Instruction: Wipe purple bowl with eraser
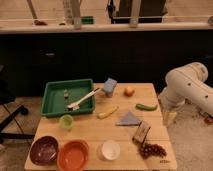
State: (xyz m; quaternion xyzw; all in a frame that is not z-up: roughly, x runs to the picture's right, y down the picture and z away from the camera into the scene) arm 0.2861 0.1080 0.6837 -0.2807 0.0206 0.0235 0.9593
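Observation:
The purple bowl [44, 150] sits at the front left corner of the wooden table [90, 131]. It is round, dark and empty. The eraser [141, 132], a small tan block with dark edges, leans tilted near the front right of the table, just behind a bunch of dark grapes [152, 149]. My white arm [187, 85] is off the table's right side. My gripper [170, 118] hangs down beside the right table edge, level with the eraser and a short way to its right, far from the purple bowl. It holds nothing that I can see.
An orange bowl [73, 154] and a white bowl [110, 149] stand to the right of the purple bowl. A green tray [69, 83] holds a brush [82, 99]. A green cup [66, 121], banana [108, 112], grey cloth [129, 119] and green vegetable [146, 107] lie mid-table, an orange fruit [129, 91] and blue-grey block [109, 86] near the table's back edge.

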